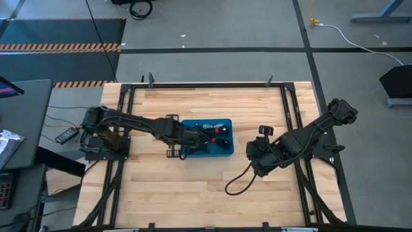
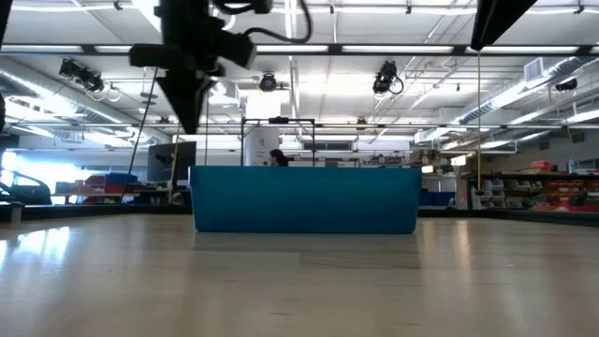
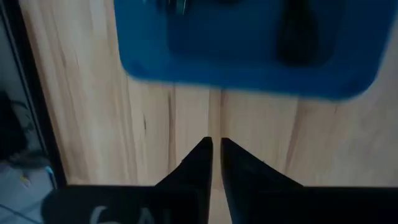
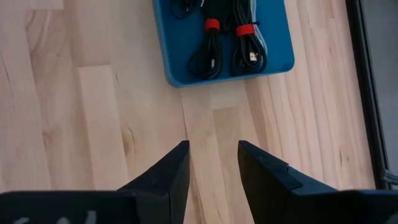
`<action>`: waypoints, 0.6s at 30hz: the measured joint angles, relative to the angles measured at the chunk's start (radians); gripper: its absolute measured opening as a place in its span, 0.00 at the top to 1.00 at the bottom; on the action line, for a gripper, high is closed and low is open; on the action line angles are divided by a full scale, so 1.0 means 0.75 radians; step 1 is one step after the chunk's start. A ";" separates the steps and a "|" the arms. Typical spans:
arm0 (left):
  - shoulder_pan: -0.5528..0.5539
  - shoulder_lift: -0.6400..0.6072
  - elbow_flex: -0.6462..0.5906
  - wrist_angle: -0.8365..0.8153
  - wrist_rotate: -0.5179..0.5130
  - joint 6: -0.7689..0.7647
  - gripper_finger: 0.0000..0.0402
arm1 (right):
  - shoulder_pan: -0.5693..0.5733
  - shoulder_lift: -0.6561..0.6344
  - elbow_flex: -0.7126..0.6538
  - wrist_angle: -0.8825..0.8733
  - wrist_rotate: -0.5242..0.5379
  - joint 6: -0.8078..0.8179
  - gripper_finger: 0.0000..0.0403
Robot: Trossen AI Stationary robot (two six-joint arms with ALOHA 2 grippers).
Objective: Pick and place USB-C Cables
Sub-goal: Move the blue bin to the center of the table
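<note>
A blue tray (image 1: 225, 152) lies in the middle of the table. In the right wrist view two black coiled cables, each bound with a red tie (image 4: 212, 46) (image 4: 249, 45), rest on the tray's floor, with another dark coil (image 4: 185, 7) beyond them. My left gripper (image 1: 190, 137) (image 3: 216, 148) hovers at the tray's left end with its fingers shut and empty; in the low view it hangs well above the tray (image 2: 190, 117). My right gripper (image 1: 252, 154) (image 4: 212, 152) is open and empty over bare wood, right of the tray.
A black cable loop (image 1: 237, 185) hangs in the air from the right arm toward the near edge. Black frame rails (image 1: 291, 109) run along both sides of the table. Bare wood lies on the near and far sides of the tray (image 2: 304, 198).
</note>
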 joint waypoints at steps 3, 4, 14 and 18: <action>0.019 -0.095 -0.130 0.023 0.019 -0.026 0.95 | -0.007 0.000 -0.038 0.026 0.003 -0.011 0.68; 0.026 -0.124 -0.176 0.038 0.020 -0.040 0.97 | -0.012 0.000 -0.057 0.034 0.001 -0.012 0.69; 0.161 -0.319 -0.645 0.382 0.123 -0.008 0.99 | -0.195 0.001 -0.249 0.160 -0.073 -0.123 0.98; 0.226 -0.320 -0.748 0.488 0.166 0.028 0.99 | -0.312 0.001 -0.305 0.299 -0.167 -0.263 0.99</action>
